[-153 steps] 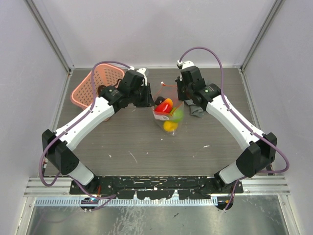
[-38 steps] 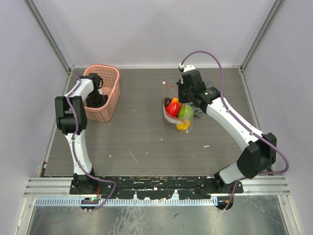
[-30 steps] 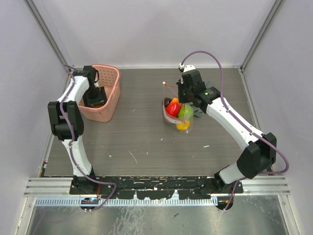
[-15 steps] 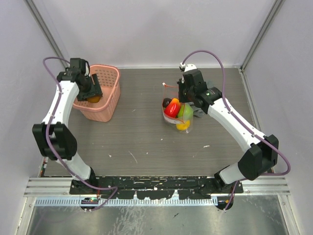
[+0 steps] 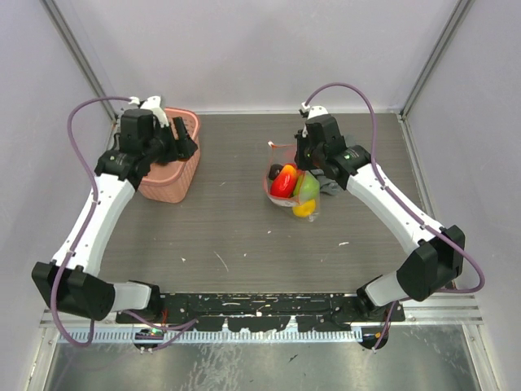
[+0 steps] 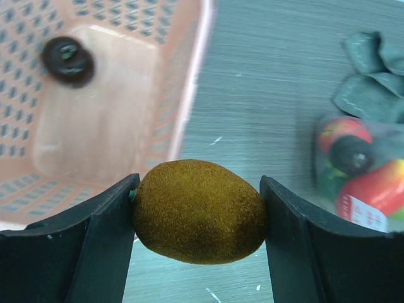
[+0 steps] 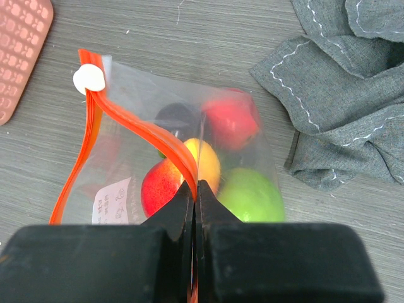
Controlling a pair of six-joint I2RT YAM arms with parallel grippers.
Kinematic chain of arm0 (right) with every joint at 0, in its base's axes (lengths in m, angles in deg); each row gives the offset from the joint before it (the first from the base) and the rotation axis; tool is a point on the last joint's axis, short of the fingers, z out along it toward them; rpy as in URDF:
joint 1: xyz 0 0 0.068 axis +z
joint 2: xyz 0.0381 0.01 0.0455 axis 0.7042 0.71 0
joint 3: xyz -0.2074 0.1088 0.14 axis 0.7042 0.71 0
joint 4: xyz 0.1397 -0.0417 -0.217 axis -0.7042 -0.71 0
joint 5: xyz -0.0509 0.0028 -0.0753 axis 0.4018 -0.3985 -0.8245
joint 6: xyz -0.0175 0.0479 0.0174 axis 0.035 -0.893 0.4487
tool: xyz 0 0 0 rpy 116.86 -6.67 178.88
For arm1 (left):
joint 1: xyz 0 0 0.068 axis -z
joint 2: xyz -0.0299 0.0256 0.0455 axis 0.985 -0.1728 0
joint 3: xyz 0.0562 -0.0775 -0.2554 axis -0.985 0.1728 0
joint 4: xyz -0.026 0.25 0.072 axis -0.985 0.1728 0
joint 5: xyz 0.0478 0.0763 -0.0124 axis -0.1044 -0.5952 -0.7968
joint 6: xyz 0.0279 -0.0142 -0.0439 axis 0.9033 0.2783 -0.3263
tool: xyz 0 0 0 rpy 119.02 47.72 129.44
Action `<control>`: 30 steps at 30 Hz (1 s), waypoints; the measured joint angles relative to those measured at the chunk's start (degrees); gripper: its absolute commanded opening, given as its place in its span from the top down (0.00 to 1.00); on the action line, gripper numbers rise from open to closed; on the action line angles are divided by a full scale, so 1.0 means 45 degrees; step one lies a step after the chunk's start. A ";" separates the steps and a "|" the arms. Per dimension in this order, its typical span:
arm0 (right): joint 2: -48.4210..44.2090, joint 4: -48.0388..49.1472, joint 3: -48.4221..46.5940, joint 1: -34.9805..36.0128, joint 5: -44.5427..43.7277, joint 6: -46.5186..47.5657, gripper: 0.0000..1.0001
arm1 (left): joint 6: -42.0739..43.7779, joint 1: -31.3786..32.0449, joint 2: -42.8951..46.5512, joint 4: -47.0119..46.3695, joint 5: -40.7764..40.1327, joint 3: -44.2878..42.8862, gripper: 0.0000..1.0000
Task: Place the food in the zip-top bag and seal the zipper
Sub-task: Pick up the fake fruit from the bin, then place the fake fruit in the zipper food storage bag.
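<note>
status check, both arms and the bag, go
Left gripper shut on brown kiwi over basket edge. Right gripper shut on zipper, zip-top bag unsealed, food inside. Dark piece in basket. Grey cloth beside bag.

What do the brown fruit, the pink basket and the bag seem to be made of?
Brown fruit: probably flocked plastic, matte fuzzy skin. Pink basket: rigid moulded plastic, perforated lattice walls. Bag: thin clear plastic film, contents show through.

Far left: basket (image 5: pixel 168 176); centre: bag (image 5: pixel 273 156) w/ food (image 5: pixel 283 182) in it — cloth (image 5: pixel 330 189) just right.
</note>
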 measured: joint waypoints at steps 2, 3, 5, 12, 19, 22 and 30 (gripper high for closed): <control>-0.0019 0.0000 0.0000 0.0000 0.0078 -0.0044 0.99 | 0.0005 0.0588 0.0379 -0.0685 0.0165 0.0447 0.53; -0.0019 0.0000 0.0000 0.0000 0.0102 -0.0053 0.99 | 0.0005 0.0879 0.0544 -0.0981 0.0253 0.0646 0.53; -0.0019 0.0000 0.0000 0.0000 0.0194 -0.0087 0.99 | 0.0019 0.1511 0.0835 -0.1632 0.0389 0.1010 0.53; -0.0063 0.0000 0.0000 0.0000 0.0491 -0.0267 0.99 | 0.0282 0.3910 0.1035 -0.3633 0.0782 0.1515 0.53; -0.0126 -0.0010 0.0000 0.0000 0.0738 -0.0369 0.99 | 0.1112 0.6212 0.0646 -0.5629 0.1258 0.1583 0.52; -0.0151 -0.0010 0.0000 0.0000 0.0831 -0.0384 0.99 | 0.1428 0.6858 -0.0058 -0.6309 0.1443 0.1579 0.53; -0.0151 -0.0019 0.0000 0.0000 0.1107 -0.0423 0.99 | 0.1778 0.7495 -0.2307 -0.6737 0.1671 0.1579 0.52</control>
